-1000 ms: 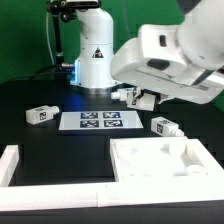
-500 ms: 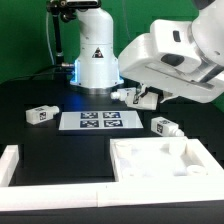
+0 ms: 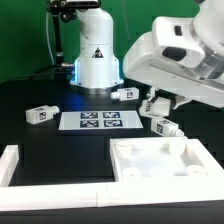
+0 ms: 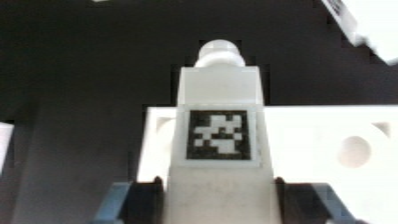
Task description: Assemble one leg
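Note:
My gripper (image 3: 157, 106) is shut on a white leg (image 3: 156, 103) and holds it above the table, just behind the tabletop's (image 3: 190, 160) far edge. In the wrist view the leg (image 4: 219, 95) lies between my gripper's (image 4: 217, 203) jaws, tag side facing the camera and its screw tip pointing away; the white tabletop (image 4: 338, 140) shows beneath it. Three more legs lie on the table: one (image 3: 40, 114) at the exterior view's left, one (image 3: 124, 94) near the robot base, one (image 3: 165, 127) under my gripper.
The marker board (image 3: 100, 121) lies in the middle of the black table. A white L-shaped wall (image 3: 14, 165) runs along the front and left. The robot base (image 3: 96, 55) stands at the back.
My gripper has moved toward the exterior view's right, carrying the leg away from the leg near the base to above the leg beside the tabletop.

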Robot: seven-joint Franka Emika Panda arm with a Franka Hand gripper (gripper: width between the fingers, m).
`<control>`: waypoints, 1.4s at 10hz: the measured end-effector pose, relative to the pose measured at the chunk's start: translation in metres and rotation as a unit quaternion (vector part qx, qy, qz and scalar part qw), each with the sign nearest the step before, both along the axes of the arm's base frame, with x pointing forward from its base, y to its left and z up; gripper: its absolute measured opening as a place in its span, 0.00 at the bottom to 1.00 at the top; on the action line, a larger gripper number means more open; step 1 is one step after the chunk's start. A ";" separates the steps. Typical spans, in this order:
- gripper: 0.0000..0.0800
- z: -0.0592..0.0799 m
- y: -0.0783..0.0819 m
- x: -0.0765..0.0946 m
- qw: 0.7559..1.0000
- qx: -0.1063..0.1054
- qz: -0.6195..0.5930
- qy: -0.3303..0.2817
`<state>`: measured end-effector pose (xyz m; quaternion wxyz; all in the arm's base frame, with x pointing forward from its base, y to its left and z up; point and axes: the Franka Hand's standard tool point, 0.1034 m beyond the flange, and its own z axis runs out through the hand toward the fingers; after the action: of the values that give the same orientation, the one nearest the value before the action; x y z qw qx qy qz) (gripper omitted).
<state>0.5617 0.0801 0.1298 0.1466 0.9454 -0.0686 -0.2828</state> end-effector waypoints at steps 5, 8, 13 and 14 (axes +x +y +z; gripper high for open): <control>0.37 0.002 0.011 0.024 0.987 0.036 0.050 -0.150; 0.37 0.021 0.014 0.055 0.951 0.079 0.065 -0.291; 0.37 0.025 0.028 0.073 0.878 0.119 0.100 -0.452; 0.37 0.023 0.027 0.071 0.881 0.119 0.095 -0.448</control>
<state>0.6329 0.1076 0.1528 0.0129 0.9836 -0.0026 0.1797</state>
